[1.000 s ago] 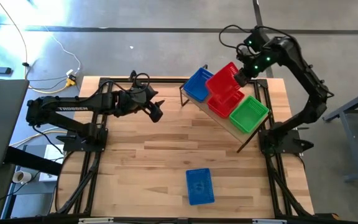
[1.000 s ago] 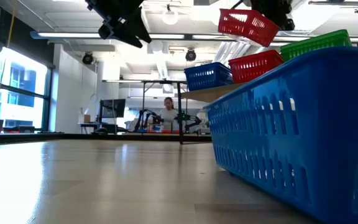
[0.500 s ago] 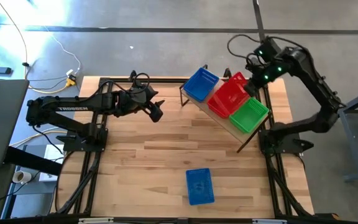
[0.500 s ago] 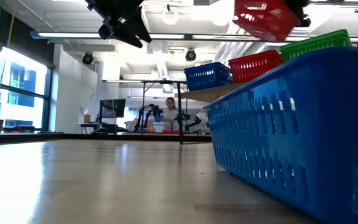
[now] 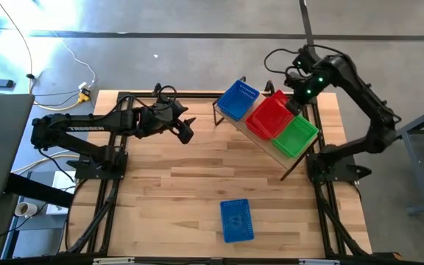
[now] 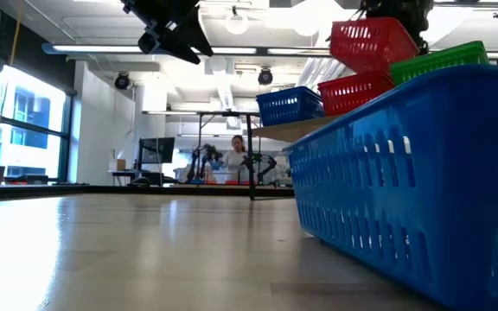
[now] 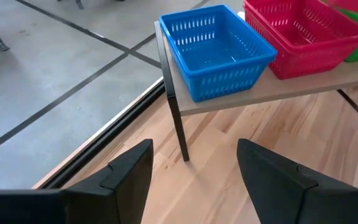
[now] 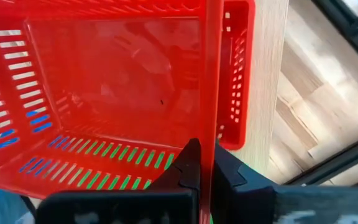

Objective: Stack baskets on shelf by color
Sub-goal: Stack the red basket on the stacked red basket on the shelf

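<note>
A light wooden worktop (image 5: 175,184) is seen from above, with the shelf (image 5: 265,137) set at about 1 o'clock. On the shelf, blue (image 5: 238,99), red (image 5: 265,125) and green (image 5: 295,135) baskets are lined up. Another blue basket (image 5: 235,219) lies at 6 o'clock. A second red basket (image 6: 372,41) is pinched by its rim in the right hand (image 5: 294,104), tilted above the shelved red one. The left hand (image 5: 185,131) is held wide and empty near 10 o'clock.
</note>
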Tool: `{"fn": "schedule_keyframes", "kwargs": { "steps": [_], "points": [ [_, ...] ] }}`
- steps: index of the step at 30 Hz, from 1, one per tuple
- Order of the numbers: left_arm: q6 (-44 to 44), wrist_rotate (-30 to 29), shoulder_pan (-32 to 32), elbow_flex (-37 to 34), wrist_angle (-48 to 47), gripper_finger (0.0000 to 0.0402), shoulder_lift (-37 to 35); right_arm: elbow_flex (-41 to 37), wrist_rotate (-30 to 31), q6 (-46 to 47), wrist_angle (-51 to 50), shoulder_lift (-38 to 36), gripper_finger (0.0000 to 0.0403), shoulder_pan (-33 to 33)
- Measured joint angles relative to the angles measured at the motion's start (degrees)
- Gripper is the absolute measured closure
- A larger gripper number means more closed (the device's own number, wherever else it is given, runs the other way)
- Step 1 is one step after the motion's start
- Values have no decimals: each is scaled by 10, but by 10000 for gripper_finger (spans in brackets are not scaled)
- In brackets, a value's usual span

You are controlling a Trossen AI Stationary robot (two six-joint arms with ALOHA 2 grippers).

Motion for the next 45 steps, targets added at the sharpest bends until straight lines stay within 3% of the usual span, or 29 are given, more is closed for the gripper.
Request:
{"fn": "schedule_keyframes", "kwargs": {
  "steps": [17,29,34,38,45],
  "points": [
    [-2,21,-1,0,-1,179,0,0,-16,-66,0,63,403,-42],
    [-2,21,-1,0,-2,179,0,0,1,-62,0,77,403,-41],
    [-2,21,-1,0,-2,179,0,0,-21,-53,0,83,403,-38],
    [0,20,-1,0,-2,179,0,0,12,-50,0,84,403,-24],
    [0,20,-1,0,-2,179,0,0,14,-54,0,84,402,-2]
  ]
}}
